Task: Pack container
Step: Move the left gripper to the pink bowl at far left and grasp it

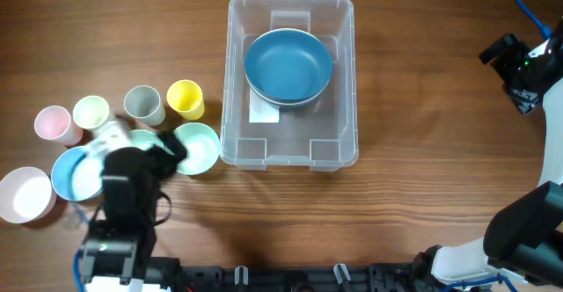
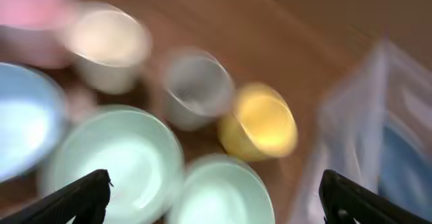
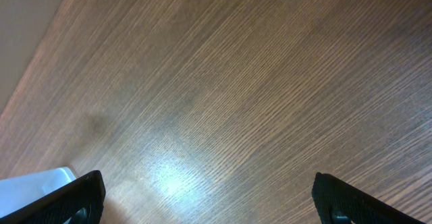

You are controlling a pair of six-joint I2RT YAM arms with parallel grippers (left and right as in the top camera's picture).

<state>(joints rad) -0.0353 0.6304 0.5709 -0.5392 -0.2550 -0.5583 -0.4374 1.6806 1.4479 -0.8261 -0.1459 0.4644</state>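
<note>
The container [image 1: 347, 90] stood on the wooden counter [image 1: 422, 195], about in the middle of the overhead view, with its long side going away from the robot. Inside the container, in its far half, sat a dark blue bowl [image 1: 288, 66], upright. It covered a part of the white label [image 1: 261, 113] on the base.

All the other dishes were to the left of the container. Nearest to it were a yellow cup [image 1: 185, 98] and a mint bowl [image 1: 201, 148], both just beside its left wall but apart from it. Further from the container, a grey cup [image 1: 143, 105], a cream cup [image 1: 91, 112] and a pink cup [image 1: 53, 123] stood in a row. Nearer the robot were a light blue bowl [image 1: 72, 174] and a pink bowl [image 1: 25, 193], which was the farthest from the container. A second mint bowl [image 2: 118, 160] lay partly under the left arm [image 1: 130, 182].

The left fingers [image 2: 77, 200] were apart and hung above the two mint bowls, on the left of the container. The left wrist view was blurred, so small details could not be told. The right fingers [image 3: 74, 200] were apart too, well to the right of the container, over bare wood. Something white [image 3: 37, 183] showed at the low corner of the right wrist view, and I could not tell what it was.
</note>
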